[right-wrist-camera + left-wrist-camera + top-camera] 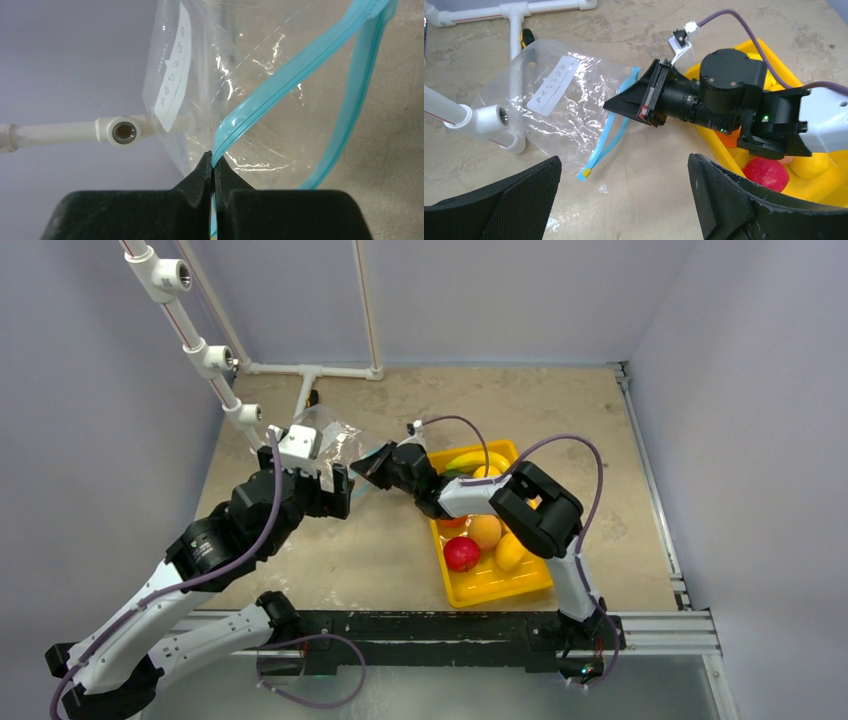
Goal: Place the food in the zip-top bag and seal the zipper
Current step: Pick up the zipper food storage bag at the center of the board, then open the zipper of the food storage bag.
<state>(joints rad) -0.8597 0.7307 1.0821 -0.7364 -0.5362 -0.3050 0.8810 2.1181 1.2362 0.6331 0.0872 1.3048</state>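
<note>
Seeing bag [564,105] lying crumpled on the far-left part of the table [649,190], white label [555,82] facing up, back edge tucked against the white pipe frame [484,120]. Tracing zipper [300,70] along the mouth edge that faces the tray: teal, split into two lips in the right wrist view, so open at that stretch, ending in a small yellow tab [584,174] at the near corner. Clamped on one lip: right gripper [213,167], squeezed fully together, teal strip coming out from between the tips. That lip is raised off the table, not just pinched in place. Counting food [510,552] all in the yellow tray [500,592], just right of the bag and not touching it: banana [475,458] at the far end, then orange [485,530], red piece [766,172] and a yellow one nearer, partly hidden under the right arm. Reading left gripper [624,160] as released, spread wide, nothing between the pads, hovering high above the bag.
</note>
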